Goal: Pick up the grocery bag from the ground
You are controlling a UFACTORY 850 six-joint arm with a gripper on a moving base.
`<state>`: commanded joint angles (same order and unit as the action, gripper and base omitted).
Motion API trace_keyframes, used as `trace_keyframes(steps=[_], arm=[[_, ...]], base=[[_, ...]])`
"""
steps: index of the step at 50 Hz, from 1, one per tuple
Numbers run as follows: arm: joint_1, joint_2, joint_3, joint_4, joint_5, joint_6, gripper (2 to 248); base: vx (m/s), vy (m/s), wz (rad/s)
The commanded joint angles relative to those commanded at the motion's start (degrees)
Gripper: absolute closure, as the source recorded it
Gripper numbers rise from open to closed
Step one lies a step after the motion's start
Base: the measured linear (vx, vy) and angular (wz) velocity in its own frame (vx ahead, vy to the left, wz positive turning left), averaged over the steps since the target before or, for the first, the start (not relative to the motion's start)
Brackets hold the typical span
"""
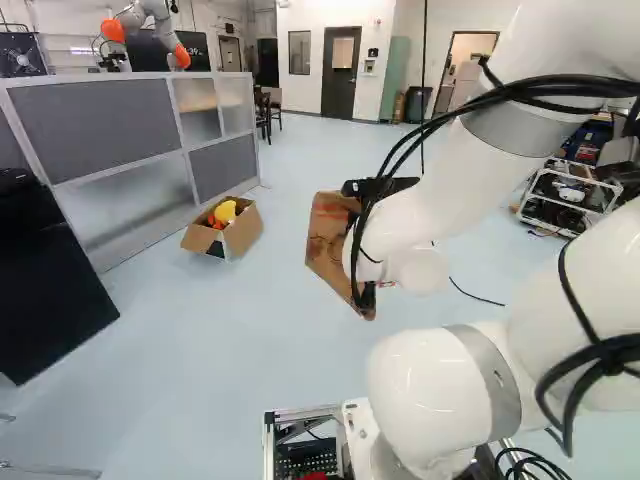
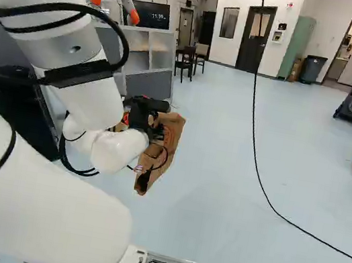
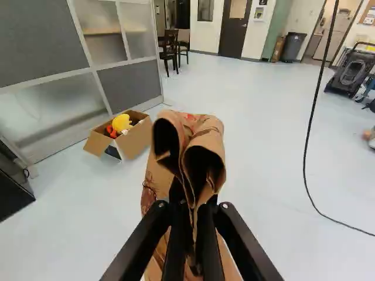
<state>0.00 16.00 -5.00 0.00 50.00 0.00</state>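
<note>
paper bag (image 1: 328, 235) hangs from my gripper (image 2: 154, 131), its folded top pinched between the two fingers. in the left base view i see it near the middle, to the right of an open cardboard box (image 1: 243, 234) that holds a yellow thing (image 1: 225, 212) beside the grey partition (image 1: 110, 130).

Left base view: behind arm (image 1: 460, 180), to its left, facing ahead, slightly down; arm close. Right base view: same facing, from arm's right. Wrist view: from arm's wrist, facing ahead, closer to cardboard box (image 3: 135, 141). All three share grey partition (image 1: 110, 125), dark door (image 1: 336, 92).
</note>
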Motion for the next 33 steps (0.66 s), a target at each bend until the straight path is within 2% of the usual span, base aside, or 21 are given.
trace_keyframes(steps=[33], arm=[[0.0,0.0,0.0,0.0,0.0,0.0,228]], base=[[0.000,0.000,0.000]])
